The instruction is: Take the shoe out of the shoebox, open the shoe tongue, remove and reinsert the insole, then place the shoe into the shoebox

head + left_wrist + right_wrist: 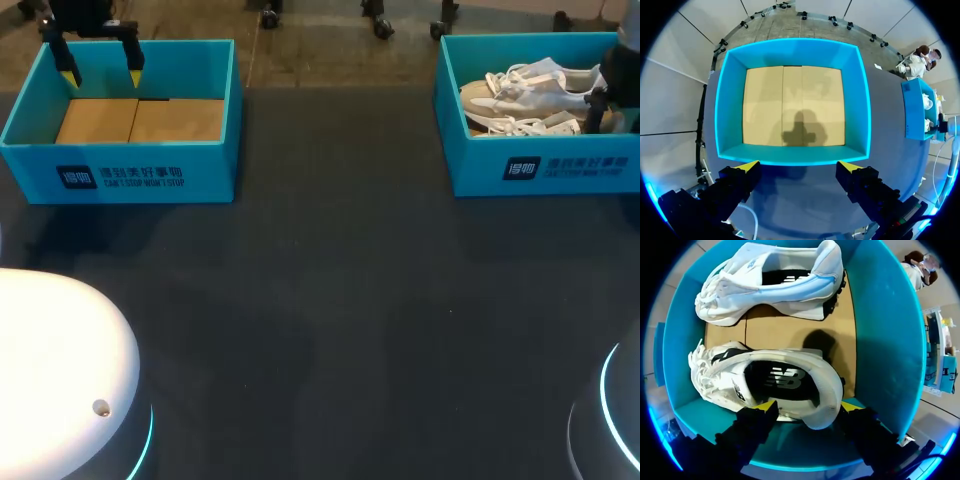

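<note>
Two white shoes lie side by side in the blue shoebox at the far right of the table. In the right wrist view the box wall surrounds both, laces pointing away from the heel ends. My right gripper is down inside the box, open, its yellow fingertips on either side of the nearer shoe's heel. That shoe rests on the cardboard floor, and the other shoe lies beyond it. From overhead, my right arm covers the shoes' heel ends. My left gripper hangs open over the far left.
A second blue box stands at the far left with only a cardboard floor inside. My left gripper sits above that box's near wall. The dark table stretches between and in front of the two boxes.
</note>
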`<act>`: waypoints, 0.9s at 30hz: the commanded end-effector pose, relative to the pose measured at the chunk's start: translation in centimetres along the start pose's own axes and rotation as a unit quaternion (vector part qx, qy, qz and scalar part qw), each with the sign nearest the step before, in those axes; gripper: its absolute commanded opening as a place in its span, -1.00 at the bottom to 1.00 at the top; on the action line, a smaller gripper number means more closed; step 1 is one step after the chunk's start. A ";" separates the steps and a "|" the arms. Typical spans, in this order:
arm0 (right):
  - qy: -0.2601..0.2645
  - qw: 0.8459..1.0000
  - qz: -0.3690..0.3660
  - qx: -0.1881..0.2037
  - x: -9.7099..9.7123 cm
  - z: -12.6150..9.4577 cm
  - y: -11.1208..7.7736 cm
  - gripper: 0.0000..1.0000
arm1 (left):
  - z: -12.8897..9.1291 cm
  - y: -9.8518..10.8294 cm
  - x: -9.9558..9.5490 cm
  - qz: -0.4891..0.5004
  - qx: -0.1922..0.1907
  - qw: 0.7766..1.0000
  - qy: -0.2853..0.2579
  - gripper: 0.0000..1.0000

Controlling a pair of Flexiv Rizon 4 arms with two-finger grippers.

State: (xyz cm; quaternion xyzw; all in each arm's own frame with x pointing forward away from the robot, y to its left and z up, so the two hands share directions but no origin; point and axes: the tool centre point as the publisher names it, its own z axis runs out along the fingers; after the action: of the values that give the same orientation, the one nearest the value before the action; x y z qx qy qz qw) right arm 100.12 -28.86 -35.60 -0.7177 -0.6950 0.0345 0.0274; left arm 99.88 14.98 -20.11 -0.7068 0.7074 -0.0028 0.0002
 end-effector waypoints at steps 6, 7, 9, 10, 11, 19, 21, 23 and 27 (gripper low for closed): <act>0.015 1.000 0.005 0.006 -0.4 1.8 0.1 0.66 | 0.0 0.0 0.0 0.000 -0.001 1.000 -0.001 1.00; 0.023 1.000 0.003 0.008 -0.4 1.9 0.1 0.66 | 0.0 0.0 0.0 0.000 -0.001 1.000 -0.001 1.00; 0.026 1.000 0.003 0.007 -0.5 2.0 0.1 0.66 | 0.0 0.0 0.0 0.000 -0.001 1.000 -0.001 1.00; 0.027 1.000 0.004 0.008 -0.5 2.0 0.1 0.69 | 0.0 0.0 0.0 0.000 -0.001 1.000 -0.001 1.00; 0.029 1.000 0.005 0.007 -0.5 2.1 0.1 0.69 | 0.0 0.0 0.0 0.000 -0.001 1.000 -0.001 1.00; 0.036 0.999 0.003 0.007 -0.3 2.3 -0.1 -0.24 | 0.0 0.0 0.0 0.000 -0.001 1.000 -0.001 1.00; 0.034 0.999 0.007 0.007 -0.2 2.3 -0.2 -0.60 | 0.0 0.0 0.0 0.000 -0.001 1.000 -0.001 1.00; 0.031 0.999 0.008 0.004 0.1 2.0 -0.5 -1.00 | 0.0 0.0 0.0 0.000 -0.001 1.000 -0.001 1.00; 0.030 1.000 0.007 -0.004 0.3 1.5 -0.7 -1.00 | 0.0 0.0 0.0 0.000 -0.001 1.000 -0.001 1.00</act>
State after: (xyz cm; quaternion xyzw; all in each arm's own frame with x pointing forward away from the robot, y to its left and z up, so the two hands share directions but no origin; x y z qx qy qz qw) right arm 99.71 -29.20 -36.36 -0.7227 -0.6892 0.0133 0.0496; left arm 99.89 14.98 -20.11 -0.7069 0.7074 -0.0028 0.0003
